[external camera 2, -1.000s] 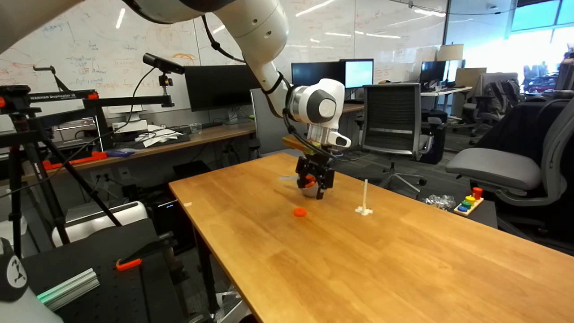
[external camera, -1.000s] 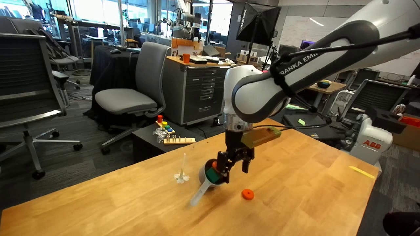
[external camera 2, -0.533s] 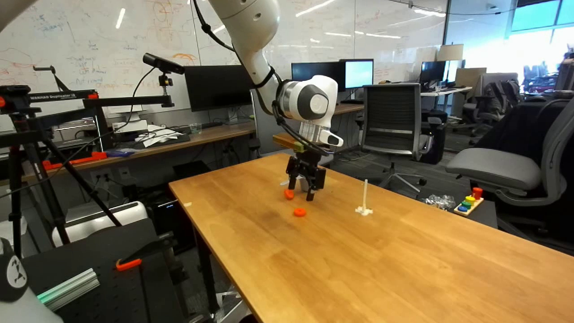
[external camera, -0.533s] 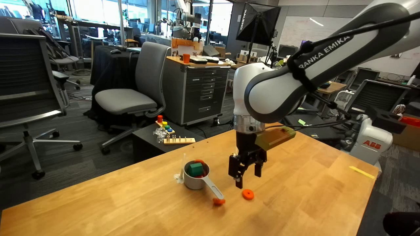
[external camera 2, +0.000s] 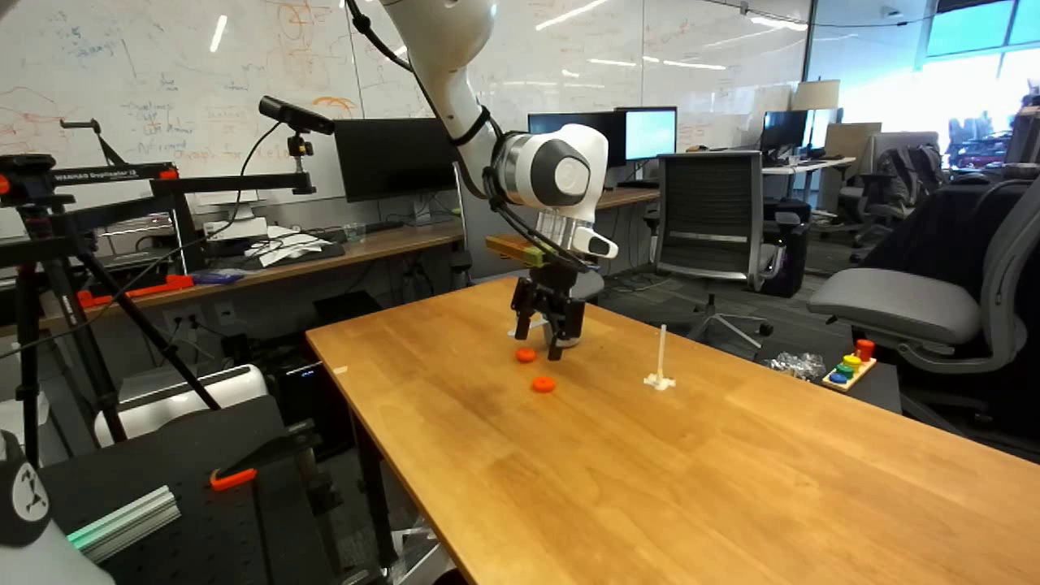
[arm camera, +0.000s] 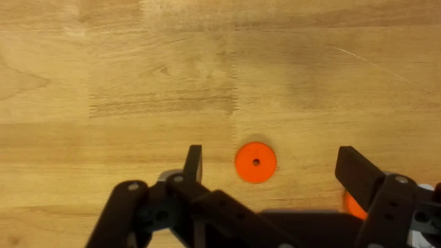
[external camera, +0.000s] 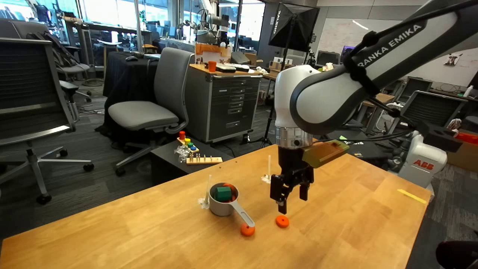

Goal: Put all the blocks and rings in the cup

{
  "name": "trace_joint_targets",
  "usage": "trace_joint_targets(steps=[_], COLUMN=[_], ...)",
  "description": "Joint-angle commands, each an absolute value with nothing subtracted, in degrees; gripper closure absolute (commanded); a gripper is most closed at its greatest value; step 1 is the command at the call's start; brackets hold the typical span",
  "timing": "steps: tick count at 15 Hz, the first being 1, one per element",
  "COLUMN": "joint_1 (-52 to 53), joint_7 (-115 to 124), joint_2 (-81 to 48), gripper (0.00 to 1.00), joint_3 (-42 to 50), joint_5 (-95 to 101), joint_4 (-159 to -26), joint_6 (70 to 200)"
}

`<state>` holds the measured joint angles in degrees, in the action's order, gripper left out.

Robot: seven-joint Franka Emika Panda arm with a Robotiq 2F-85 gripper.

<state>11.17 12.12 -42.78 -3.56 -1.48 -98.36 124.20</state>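
The grey cup [external camera: 220, 210] stands upright in an exterior view, with a green block [external camera: 223, 194] and red-orange pieces [external camera: 229, 186] inside; what lies deeper is hidden. Its pale handle [external camera: 244, 216] reaches over one orange ring [external camera: 247, 230] on the table. A different orange ring [arm camera: 255, 172], flat with a small centre hole, lies below my gripper [arm camera: 270, 147]. From the wrist camera it appears between the spread fingers, nearer the left one, touching neither. In both exterior views the open gripper [external camera: 293, 204] hovers above the table, holding nothing. No yellow piece shows in the cup.
Thin upright sticks are taped to the table, one [external camera: 208, 186] right beside the cup and one [external camera: 269, 168] behind the gripper. A low black stand [external camera: 168, 158] with a pegged toy board [external camera: 203, 160] is beyond the table edge.
My gripper has left the cup, moving right in the exterior view with the cup. The cup went from tilted to upright. An orange ring came out beside the handle and settled flat.
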Motion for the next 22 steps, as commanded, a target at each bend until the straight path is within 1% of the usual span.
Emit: trace_joint_targets(steps=[1,9,21,22], joint_1=[10.28,10.14,12.13,12.19], joint_7=[10.07,8.50,9.12,9.13], joint_2=[-40.22,-44.26,-54.20,-54.69], gripper=[0.00,0.00,0.00,0.25], joint_3=[-3.51,-2.74,-2.59,-2.60], joint_5=[-1.12,0.57,1.76,1.71], joint_4=[-102.50,-99.57,-88.38,-87.76], joint_6=[126.23,127.81,126.29,126.31])
